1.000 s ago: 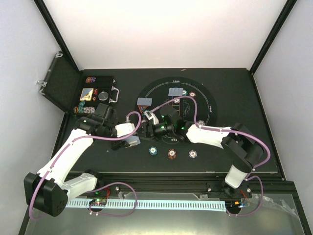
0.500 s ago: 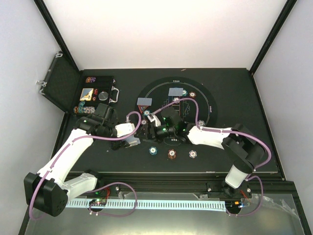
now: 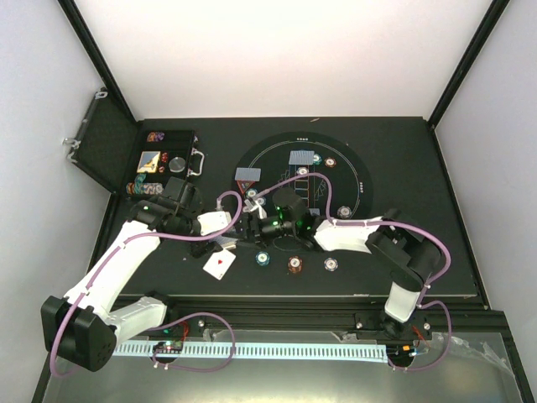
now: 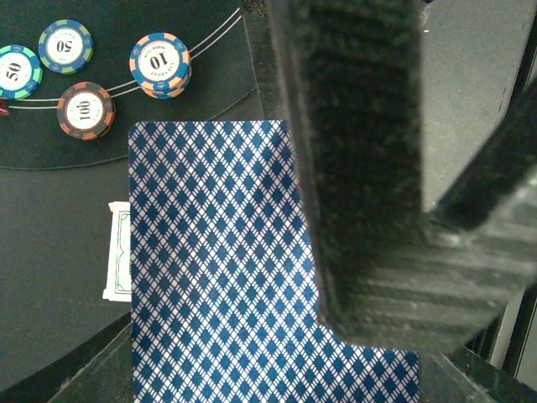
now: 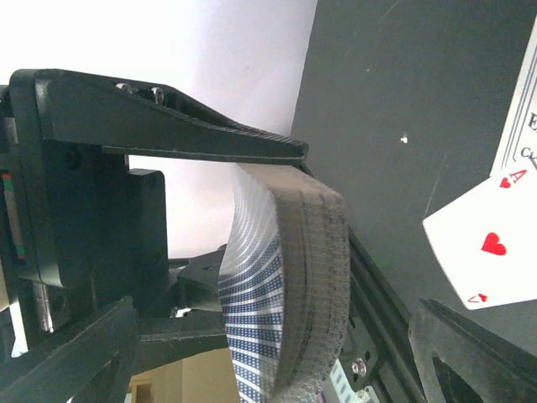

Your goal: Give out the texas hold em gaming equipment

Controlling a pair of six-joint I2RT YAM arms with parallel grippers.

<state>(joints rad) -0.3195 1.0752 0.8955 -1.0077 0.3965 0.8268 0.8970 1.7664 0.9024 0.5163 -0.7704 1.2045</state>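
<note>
**A:** What has changed?

**B:** An ace of hearts point(image 3: 219, 265) now lies face up on the bare table at lower centre-left. It is near the teal chip point(image 3: 263, 258), on its left. A moment ago that spot had no card. The right gripper point(image 3: 254, 225) has slid left too, and its jaws stand spread wide with nothing in them.

**A:** And the deck?

**B:** The deck point(image 4: 218, 269) sits in the left gripper point(image 3: 233, 235), whose jaws are pressed together on it. In the right wrist view the deck bows under the pinch.

**A:** What does that mean for the deal?

**B:** I judge one card has left the pack, but it shows its face and lies off the mat point(image 3: 352, 180). It probably needs turning or picking up again.

**A:** What else is around?

**B:** A face-down card point(image 3: 248, 175) lies at the mat's left rim, and a second card point(image 3: 300, 157) in its upper middle. A red-brown chip point(image 3: 295, 265) and a white chip point(image 3: 331, 264) sit right of the teal one. The open case point(image 3: 105, 151) is at far left. The grippers crowd each other, and a purple cable point(image 3: 327, 180) loops over the mat.
</note>
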